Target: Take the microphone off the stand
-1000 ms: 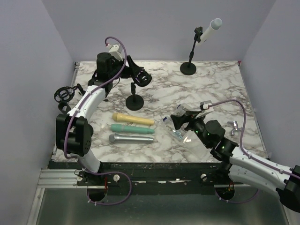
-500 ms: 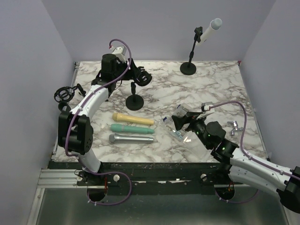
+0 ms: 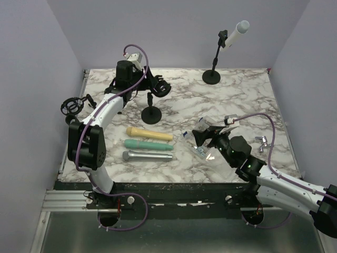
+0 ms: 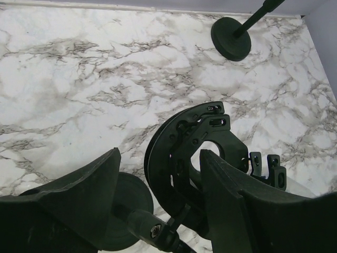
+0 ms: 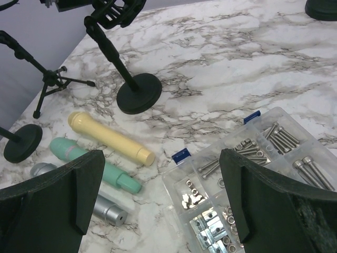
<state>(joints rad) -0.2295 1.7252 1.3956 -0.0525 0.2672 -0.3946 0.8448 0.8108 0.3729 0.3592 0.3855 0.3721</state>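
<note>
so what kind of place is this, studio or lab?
Probably a lab test cell, not a studio. A marble-pattern table is boxed in by plain lavender walls. Mic stands and three loose microphones are laid out like props, and there is a clear box of screws.

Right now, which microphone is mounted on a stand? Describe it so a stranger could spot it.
At the marble table's far edge, right of centre, is a black round-based stand. The white microphone sits clipped at its top, tilted upward. The yellow, green and silver microphones lie flat; it alone is mounted.
</note>
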